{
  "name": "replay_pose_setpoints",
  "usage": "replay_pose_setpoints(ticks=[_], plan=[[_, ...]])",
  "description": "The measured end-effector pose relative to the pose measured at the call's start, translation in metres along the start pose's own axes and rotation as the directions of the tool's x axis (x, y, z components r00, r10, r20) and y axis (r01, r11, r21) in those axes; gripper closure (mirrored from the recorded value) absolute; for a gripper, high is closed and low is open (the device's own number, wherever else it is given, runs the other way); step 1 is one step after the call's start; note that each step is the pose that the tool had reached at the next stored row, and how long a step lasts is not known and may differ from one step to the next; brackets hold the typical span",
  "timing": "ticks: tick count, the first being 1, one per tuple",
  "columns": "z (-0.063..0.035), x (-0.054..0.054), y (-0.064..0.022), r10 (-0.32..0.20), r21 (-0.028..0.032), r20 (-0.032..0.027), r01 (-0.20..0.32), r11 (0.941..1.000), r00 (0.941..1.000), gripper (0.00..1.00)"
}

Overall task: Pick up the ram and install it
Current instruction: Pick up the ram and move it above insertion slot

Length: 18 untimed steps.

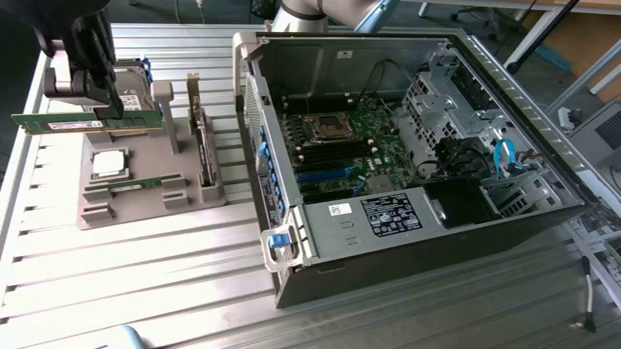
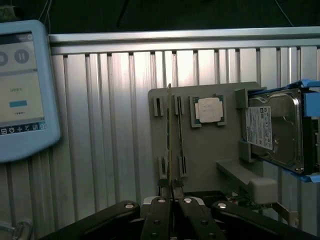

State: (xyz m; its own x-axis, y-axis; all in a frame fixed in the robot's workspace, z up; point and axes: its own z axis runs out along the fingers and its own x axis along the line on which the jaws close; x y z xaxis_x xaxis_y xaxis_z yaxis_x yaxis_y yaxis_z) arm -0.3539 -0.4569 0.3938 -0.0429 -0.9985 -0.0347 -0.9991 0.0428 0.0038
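Ram (image 1: 60, 123), a long, thin green board with a white label, is held over the grey tray (image 1: 145, 156), clamped in the gripper (image 1: 109, 113). Two such sticks are counted: a second stick (image 1: 136, 184) is seated in the tray at five o'clock from it. One processor (image 1: 107, 163), one hard drive (image 1: 131, 78) and one expansion card (image 1: 201, 145) are counted there. One open computer case (image 1: 301, 65) is seen at three o'clock.

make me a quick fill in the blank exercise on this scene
1. The gripper is shut on the green ____.
2. The gray holder stands to the exterior view's ____ of the open computer case.
3. The hard drive sits in a ____ frame.
Missing words: ram; left; blue.
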Motion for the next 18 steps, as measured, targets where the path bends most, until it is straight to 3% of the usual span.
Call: replay_pose_setpoints(ticks=[8,18], plan=[[0.0000,0.000,-0.0069,0.000,0.0000,0.0000,0.000,1.0000,1.0000,0.88],[0.0000,-0.001,-0.0241,0.000,0.0001,0.0001,0.000,1.0000,1.0000,0.88]])
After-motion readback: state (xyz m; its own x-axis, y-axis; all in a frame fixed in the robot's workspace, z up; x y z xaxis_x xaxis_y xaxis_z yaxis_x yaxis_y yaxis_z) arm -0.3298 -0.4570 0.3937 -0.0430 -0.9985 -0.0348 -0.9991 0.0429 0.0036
